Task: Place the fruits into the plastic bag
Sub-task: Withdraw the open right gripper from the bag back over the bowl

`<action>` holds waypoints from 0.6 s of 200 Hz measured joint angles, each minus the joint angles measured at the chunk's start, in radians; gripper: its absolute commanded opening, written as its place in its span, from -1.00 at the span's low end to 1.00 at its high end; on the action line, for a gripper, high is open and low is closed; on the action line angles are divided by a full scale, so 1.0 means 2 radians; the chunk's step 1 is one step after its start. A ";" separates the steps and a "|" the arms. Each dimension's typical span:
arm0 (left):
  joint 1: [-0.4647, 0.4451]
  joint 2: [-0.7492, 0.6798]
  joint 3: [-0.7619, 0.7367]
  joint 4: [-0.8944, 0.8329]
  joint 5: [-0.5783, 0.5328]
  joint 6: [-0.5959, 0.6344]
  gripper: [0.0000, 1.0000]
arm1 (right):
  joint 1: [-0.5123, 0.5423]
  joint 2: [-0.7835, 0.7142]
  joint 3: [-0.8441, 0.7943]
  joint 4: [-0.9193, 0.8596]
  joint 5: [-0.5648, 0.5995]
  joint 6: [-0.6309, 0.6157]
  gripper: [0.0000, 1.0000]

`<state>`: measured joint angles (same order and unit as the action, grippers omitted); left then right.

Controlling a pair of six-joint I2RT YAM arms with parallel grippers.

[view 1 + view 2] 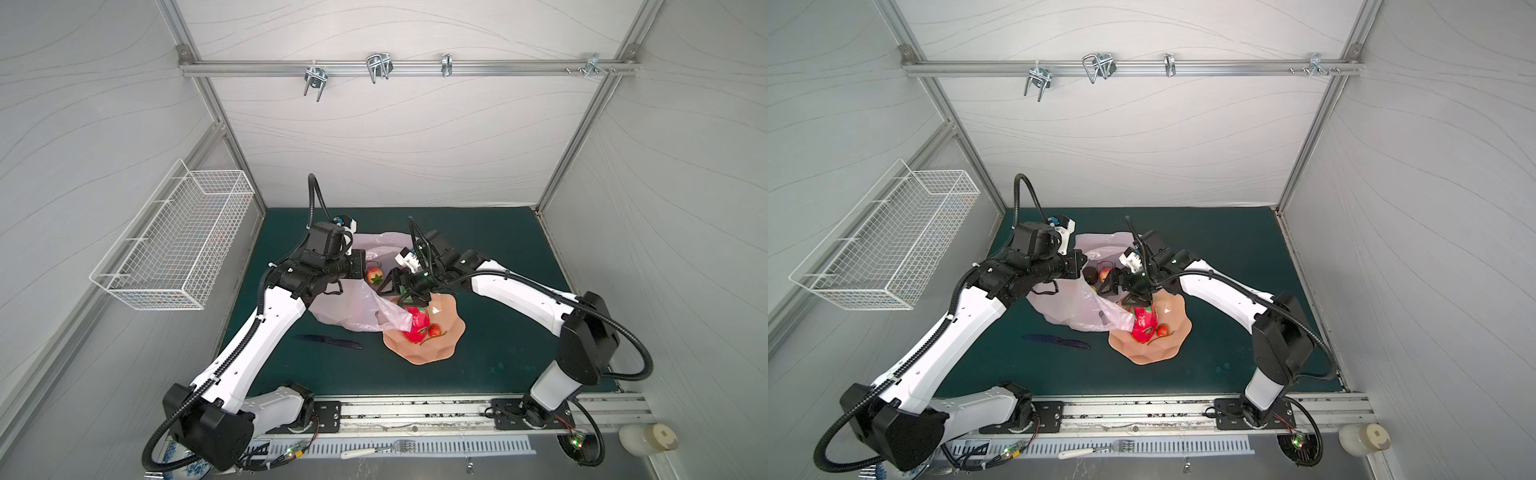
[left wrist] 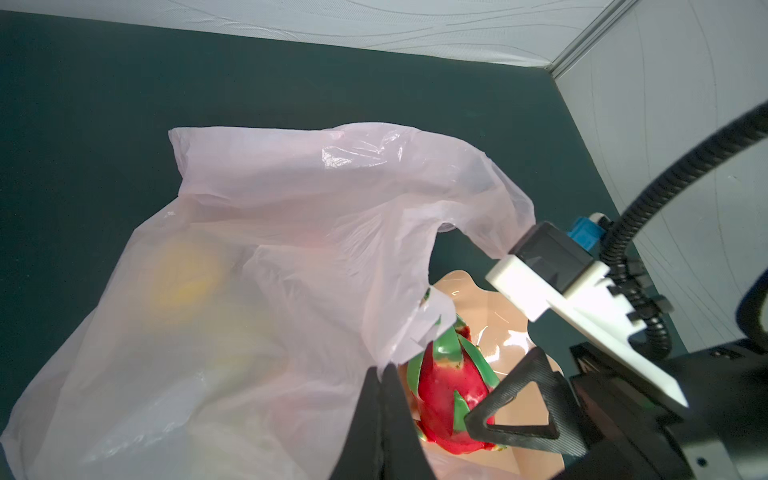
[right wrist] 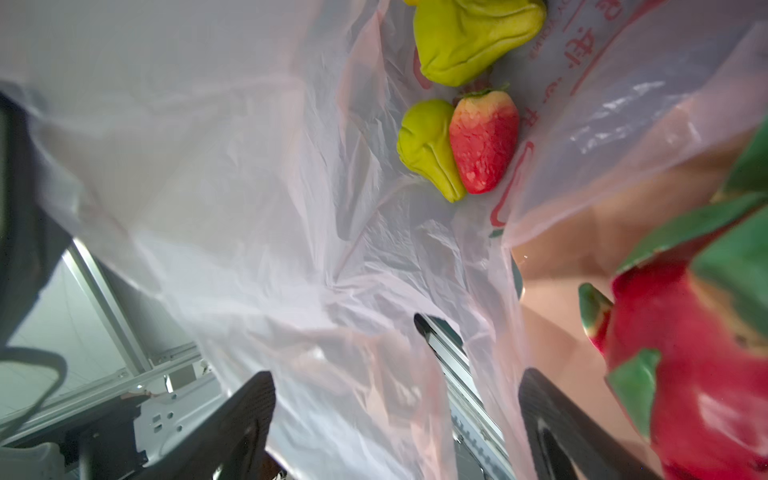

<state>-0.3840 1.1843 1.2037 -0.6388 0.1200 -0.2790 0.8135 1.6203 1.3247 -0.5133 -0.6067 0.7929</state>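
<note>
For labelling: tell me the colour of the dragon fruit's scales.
Green; the dragon fruit shows best in the left wrist view.

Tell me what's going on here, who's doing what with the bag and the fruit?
The left gripper is shut on the rim of the plastic bag, holding its mouth up. The right gripper is open at the bag's mouth, beside the dragon fruit, gripping nothing. A strawberry and two green fruits lie inside the bag. The dragon fruit and a second strawberry sit in the peach bowl.
</note>
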 measured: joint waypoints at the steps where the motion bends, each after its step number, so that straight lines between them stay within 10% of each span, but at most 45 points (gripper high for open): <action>1: 0.000 0.000 0.000 0.000 0.000 0.000 -1.00 | 0.000 -0.001 -0.001 -0.001 0.001 -0.001 0.86; 120: 0.000 0.000 0.003 0.001 0.009 0.004 -1.00 | -0.011 -0.130 -0.080 -0.208 0.183 -0.237 0.63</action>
<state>-0.3840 1.1843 1.2095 -0.6376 0.1387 -0.2718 0.7910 1.3605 1.1641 -0.9287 -0.2398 0.3199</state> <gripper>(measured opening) 0.046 0.824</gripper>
